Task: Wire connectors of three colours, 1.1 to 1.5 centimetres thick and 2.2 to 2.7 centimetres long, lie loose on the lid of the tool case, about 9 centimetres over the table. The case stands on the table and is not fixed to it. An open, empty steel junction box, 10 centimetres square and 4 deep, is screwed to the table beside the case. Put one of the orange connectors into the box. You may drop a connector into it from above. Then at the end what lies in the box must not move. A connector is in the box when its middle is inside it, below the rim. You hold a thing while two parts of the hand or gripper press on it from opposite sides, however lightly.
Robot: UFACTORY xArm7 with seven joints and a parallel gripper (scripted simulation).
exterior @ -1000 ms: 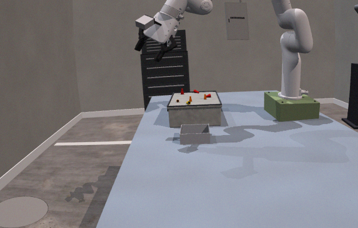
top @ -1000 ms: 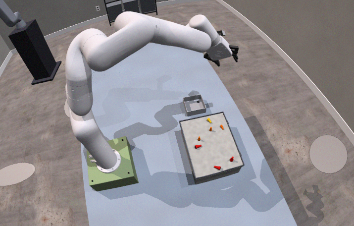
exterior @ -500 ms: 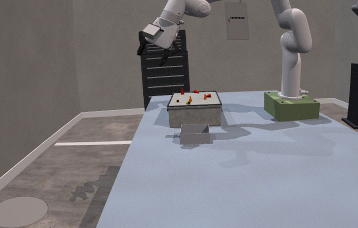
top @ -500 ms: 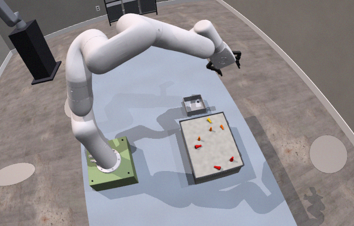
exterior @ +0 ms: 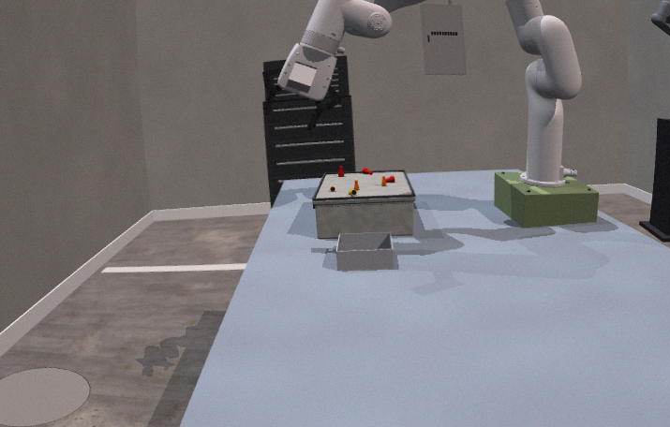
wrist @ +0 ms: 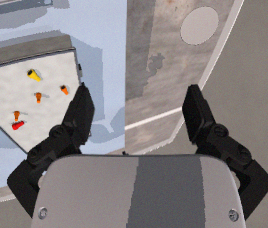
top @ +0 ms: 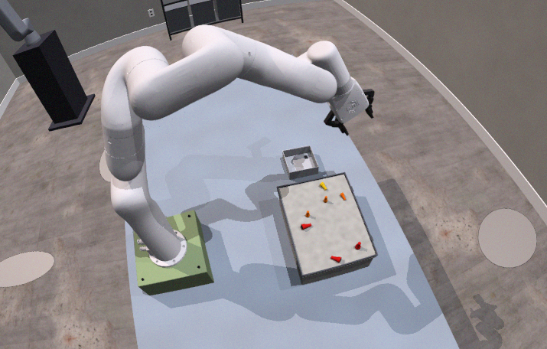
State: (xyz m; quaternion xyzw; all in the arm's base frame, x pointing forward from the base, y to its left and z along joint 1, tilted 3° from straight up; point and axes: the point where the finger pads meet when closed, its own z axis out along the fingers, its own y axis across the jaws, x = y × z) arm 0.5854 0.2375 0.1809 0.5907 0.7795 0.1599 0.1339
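The tool case [top: 327,225] stands on the table, with loose connectors on its pale lid. Three orange connectors [top: 343,196] [top: 325,199] [top: 307,213] lie on the half of the lid nearer the junction box, beside a yellow one [top: 322,185]. The open steel junction box [top: 300,162] sits just beyond the case and looks empty. My gripper [top: 351,113] is open and empty, high in the air, past the box and out over the table's edge. In the wrist view my gripper [wrist: 138,96] frames the table edge and floor; the orange connectors [wrist: 65,89] are at the left.
Three red connectors [top: 305,226] [top: 357,246] [top: 335,259] lie on the lid's other half. The arm's green base block [top: 173,253] stands on the table to the left of the case. A dark shelf unit [exterior: 309,132] stands behind the table in the exterior view.
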